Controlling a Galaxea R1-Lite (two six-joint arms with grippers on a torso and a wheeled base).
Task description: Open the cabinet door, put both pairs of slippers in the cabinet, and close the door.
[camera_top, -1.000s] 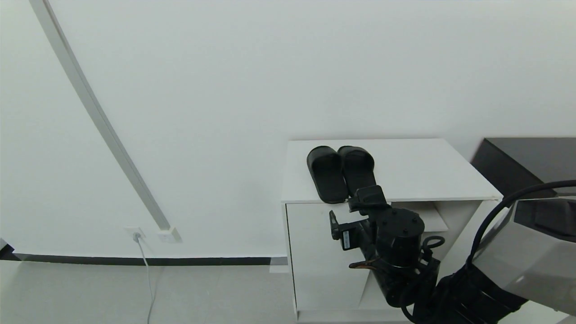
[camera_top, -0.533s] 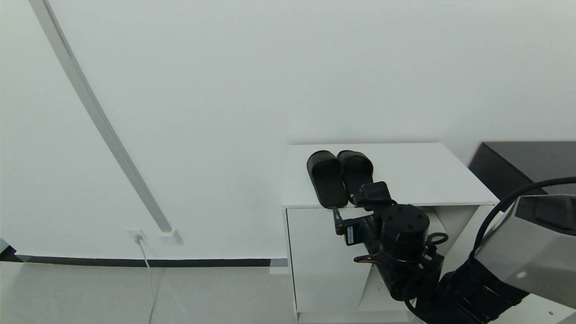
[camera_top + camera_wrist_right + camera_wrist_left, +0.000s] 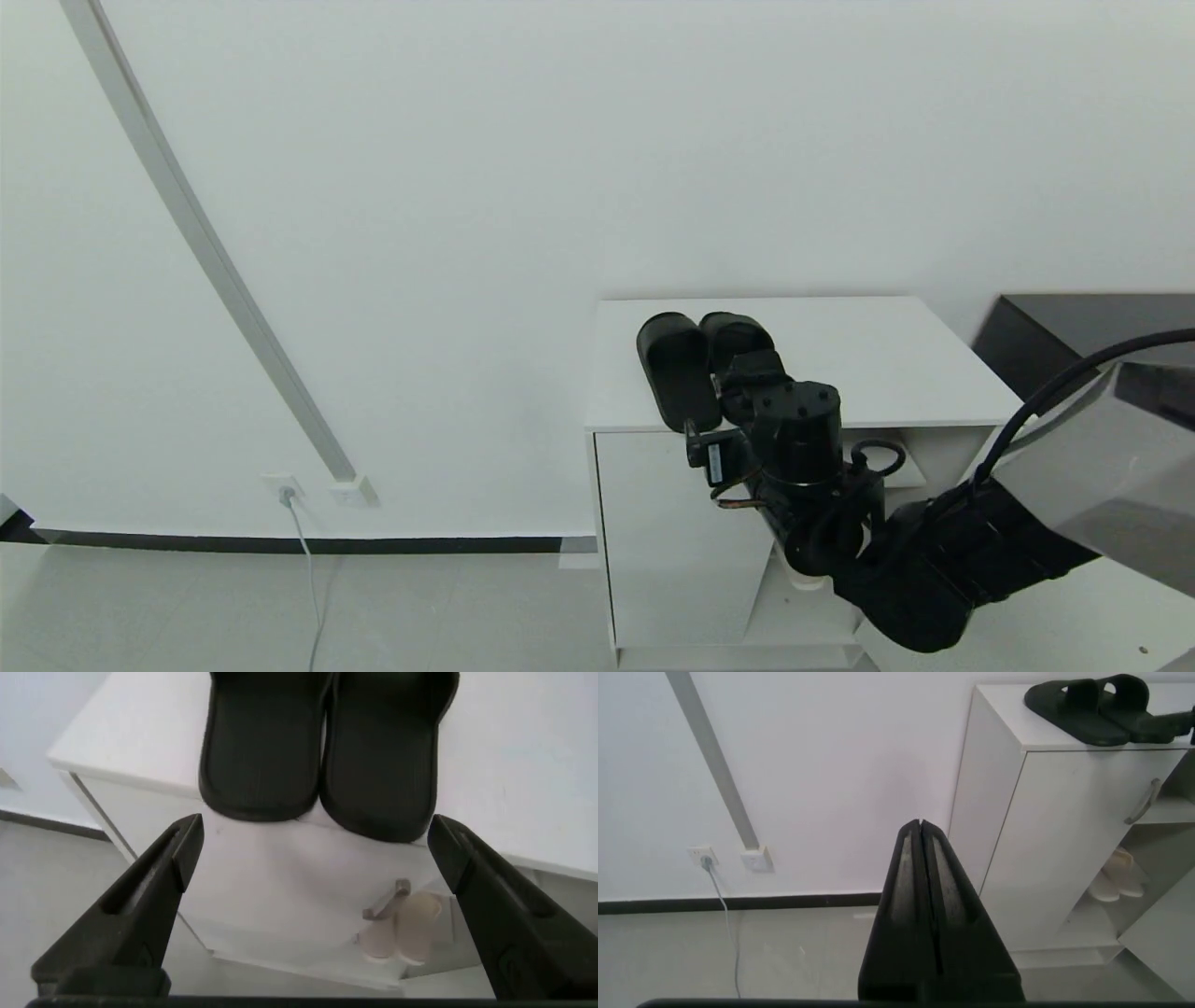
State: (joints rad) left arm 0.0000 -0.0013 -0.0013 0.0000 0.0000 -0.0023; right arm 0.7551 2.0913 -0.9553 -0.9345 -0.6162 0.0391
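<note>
Staying level over the last second, the right gripper has advanced toward 12 o'clock and now stands wide, its fingers flanking the heels of the black slippers on the 9 o'clock half of the cabinet top. Beige slippers already sit inside. Judgement: grasp of the second pair is imminent. Left gripper is closed, empty

White wall, grey cable duct slanting down it to a small white box, wall socket just beside the box, grey cord hanging to the pale floor, black skirting strip, dark bench at far right.
</note>
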